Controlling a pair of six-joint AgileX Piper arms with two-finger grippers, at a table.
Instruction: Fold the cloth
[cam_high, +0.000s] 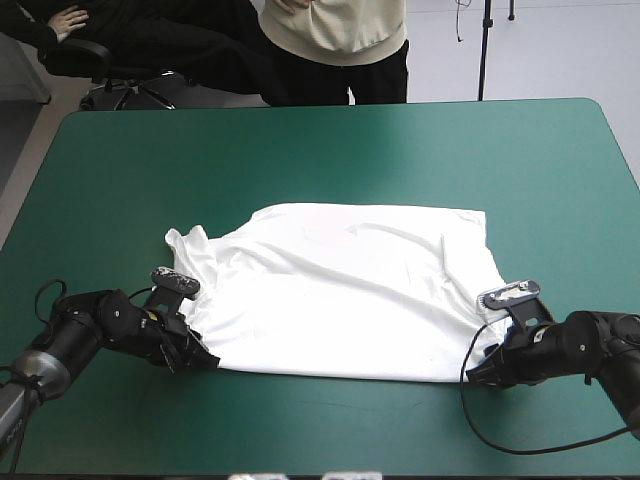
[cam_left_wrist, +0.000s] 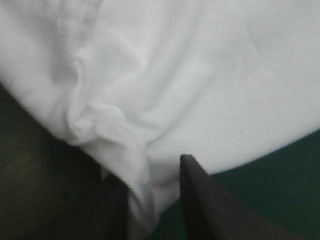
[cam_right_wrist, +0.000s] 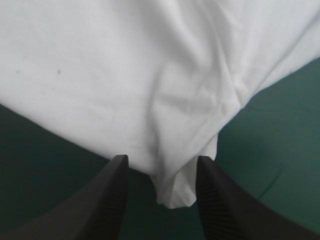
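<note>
Teal-green cover shows bare all round the table (cam_high: 330, 140), and the T-shirt (cam_high: 350, 290) lies spread flat on it, nearer my edge than the far one, its near hem running from one of my arms to the other.

At the near left corner my left fingers (cam_left_wrist: 210, 205) sit low on the table and stand apart. A rumpled tongue of the hem reaches between them. A sliver of green shows between that cloth and one finger, so I judge nothing is pinched yet. Just ahead of them the cloth is puckered into soft ridges.

Across the middle the white sheet lies smooth, with only shallow creases. I take it for thin, light and limp. It should sag from any hold and carry no fold by its own stiffness, so both corners would want lifting together and level. It will not break, but a shallow nip on cloth this thin could slip, or catch one layer and leave the other behind.

At the near right corner my right fingers (cam_right_wrist: 107, 200) are spread too, one on either side of a small flap of the corner that lies between them unclamped. The best hold, I think, is right here at these two corners, taken deep enough to gather front and back together.
</note>
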